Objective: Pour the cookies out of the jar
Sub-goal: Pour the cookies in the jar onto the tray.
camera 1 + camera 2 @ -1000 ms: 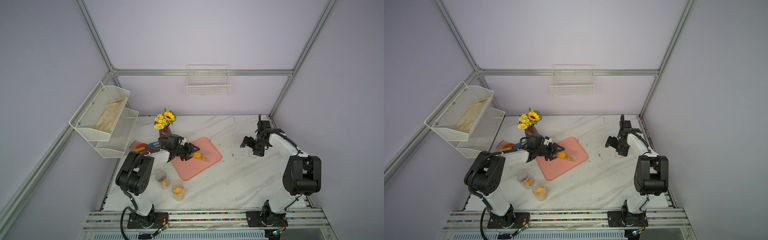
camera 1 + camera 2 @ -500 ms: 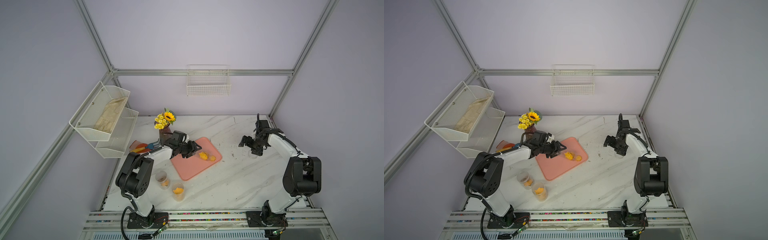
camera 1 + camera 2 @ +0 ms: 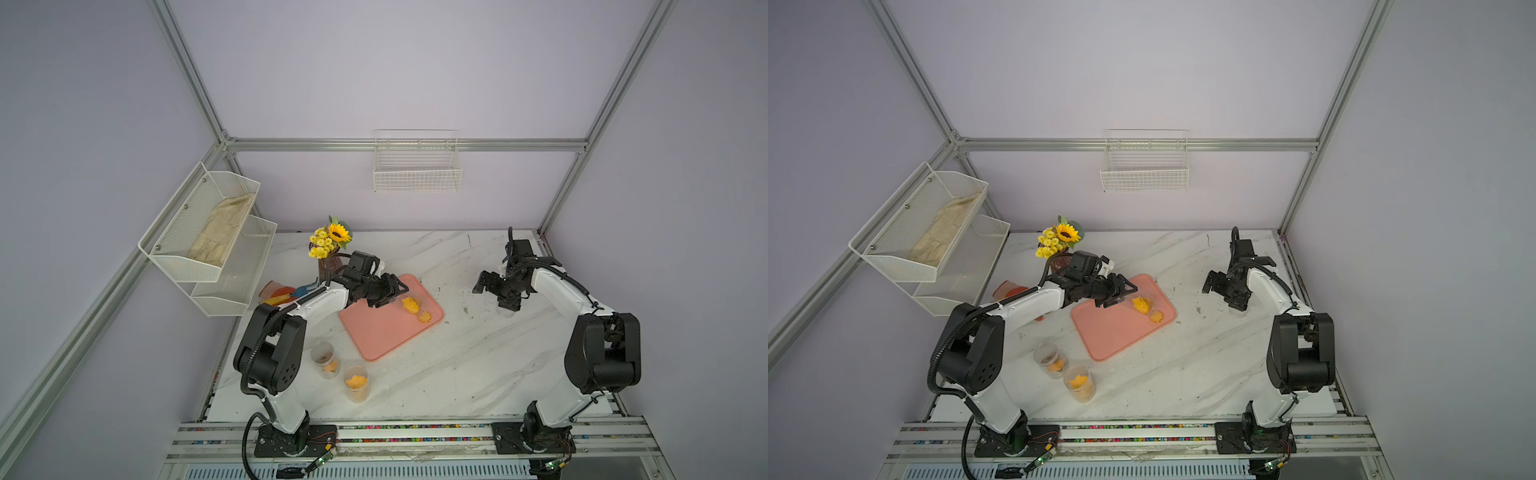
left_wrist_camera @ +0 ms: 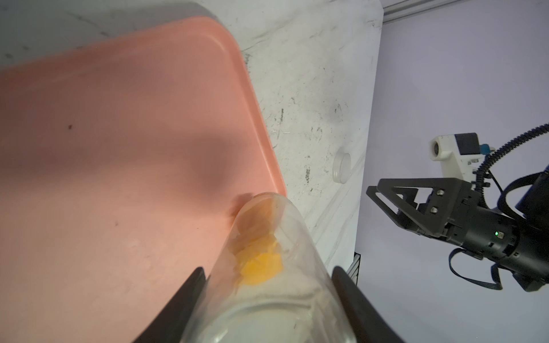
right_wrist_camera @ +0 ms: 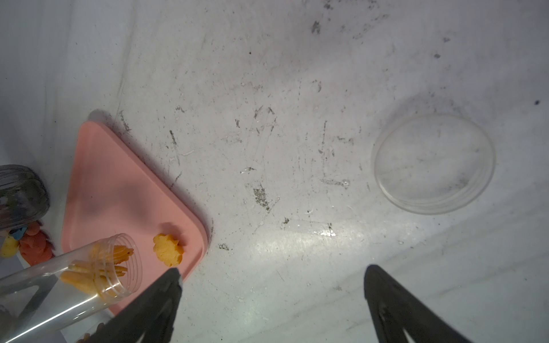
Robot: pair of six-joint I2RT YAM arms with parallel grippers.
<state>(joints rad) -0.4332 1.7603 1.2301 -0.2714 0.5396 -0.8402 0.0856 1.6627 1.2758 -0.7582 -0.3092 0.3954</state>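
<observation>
Gripping a clear jar (image 3: 412,302) (image 4: 269,276) near its closed end, the left jaws are clamped on its sides and hold it tilted, mouth lowest, over a pink tray (image 3: 380,338) that lies on the table (image 3: 457,370). The mouth hangs above the tray's corner nearest the right arm; whether its rim touches the tray cannot be told.

Most of the cookies (image 5: 99,267) are inside the jar, orange and stacked against the mouth, as the right wrist view shows. One flower-shaped cookie (image 5: 167,249) (image 3: 424,317) lies flat on the tray just beside the mouth and close to the tray's raised edge.

The right jaws stand wide apart with nothing between them, hovering over bare table well apart from the tray. A clear round lid (image 5: 433,163) lies flat on the table near them.

Two more jars (image 3: 326,360) (image 3: 356,383) stand upright on the table close to the left arm's base, each with orange pieces inside. A vase of yellow flowers (image 3: 330,242) stands behind the left arm.
</observation>
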